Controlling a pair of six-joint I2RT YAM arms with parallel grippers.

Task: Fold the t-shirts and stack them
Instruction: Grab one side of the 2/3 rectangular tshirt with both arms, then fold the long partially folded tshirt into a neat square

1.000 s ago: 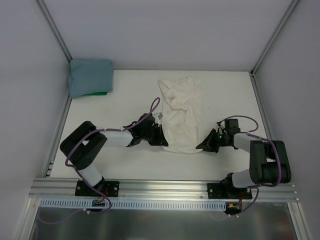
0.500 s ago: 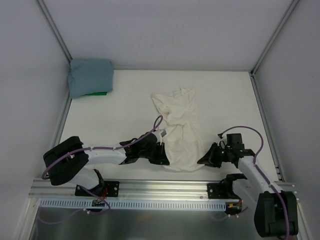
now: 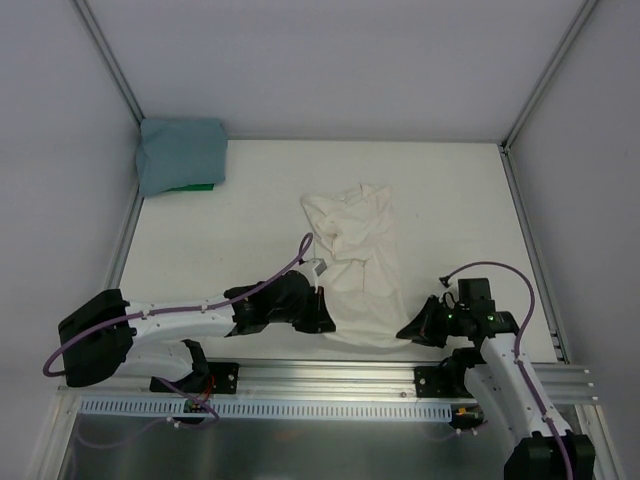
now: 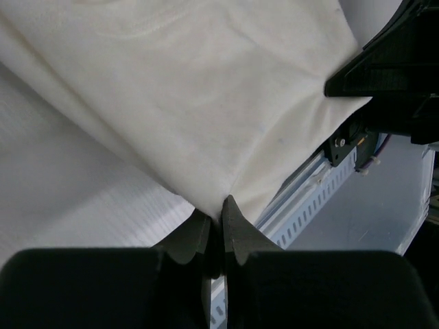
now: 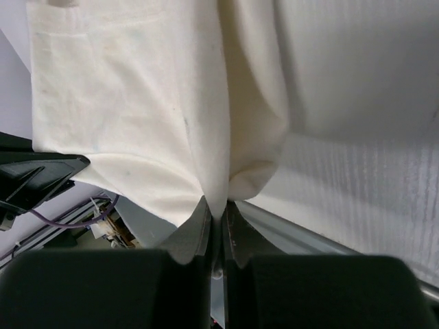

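Observation:
The cream t-shirt (image 3: 355, 260) lies stretched lengthwise down the middle of the table, its far end bunched. My left gripper (image 3: 322, 322) is shut on its near left corner, and my right gripper (image 3: 408, 332) is shut on its near right corner. Between them the hem stops just short of the table's front edge. The left wrist view has the cream t-shirt (image 4: 206, 96) pinched in the left gripper (image 4: 221, 205). In the right wrist view the cream t-shirt (image 5: 151, 103) is pinched in the right gripper (image 5: 218, 209). The teal-blue t-shirt (image 3: 180, 155) sits folded in the far left corner.
A green object (image 3: 190, 187) peeks out from under the teal-blue shirt. Aluminium frame rails (image 3: 330, 378) run along the near edge below the arms. Upright posts (image 3: 110, 60) and white walls bound the table at the back and sides.
Both grippers have dragged the cream t-shirt toward the near edge of the table. Its far end has followed and the cloth has lengthened out.

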